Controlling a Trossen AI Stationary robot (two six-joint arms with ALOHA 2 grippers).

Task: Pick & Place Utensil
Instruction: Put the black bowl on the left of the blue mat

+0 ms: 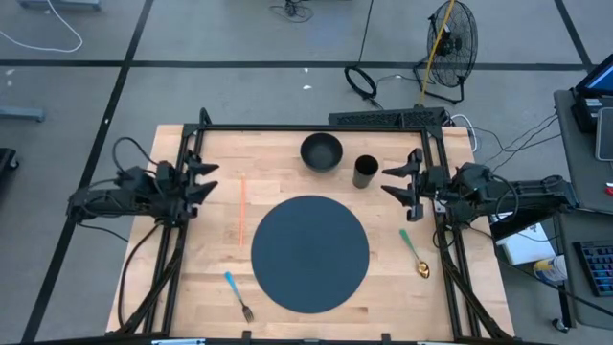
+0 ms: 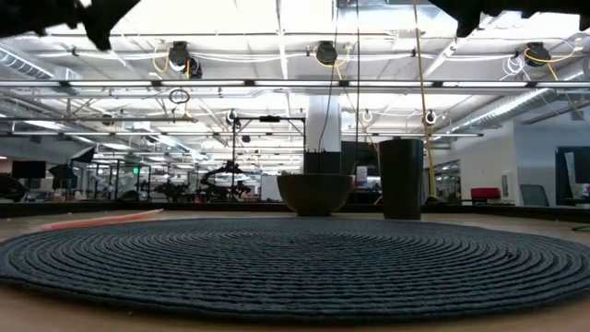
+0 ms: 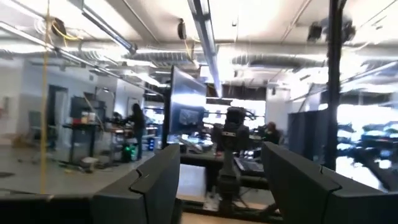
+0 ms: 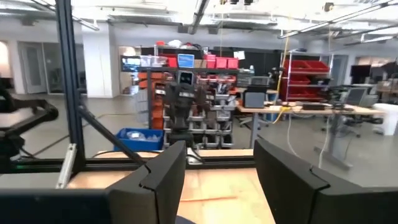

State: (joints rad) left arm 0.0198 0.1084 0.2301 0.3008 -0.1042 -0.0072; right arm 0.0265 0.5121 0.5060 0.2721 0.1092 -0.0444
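Note:
A fork with a blue handle lies flat on the table near the front left, beside the round dark placemat. A spoon with a green handle and gold bowl lies flat at the right of the mat. A dark bowl and a dark cup stand behind the mat. My left gripper is open at the table's left edge, raised, holding nothing. My right gripper is open at the right edge, raised, above and behind the spoon. Both wrist views show open, empty fingers.
An orange straw-like stick lies left of the mat. A black frame runs along the table's far edge and down both sides. The bowl and cup also show in the low view beyond the woven mat.

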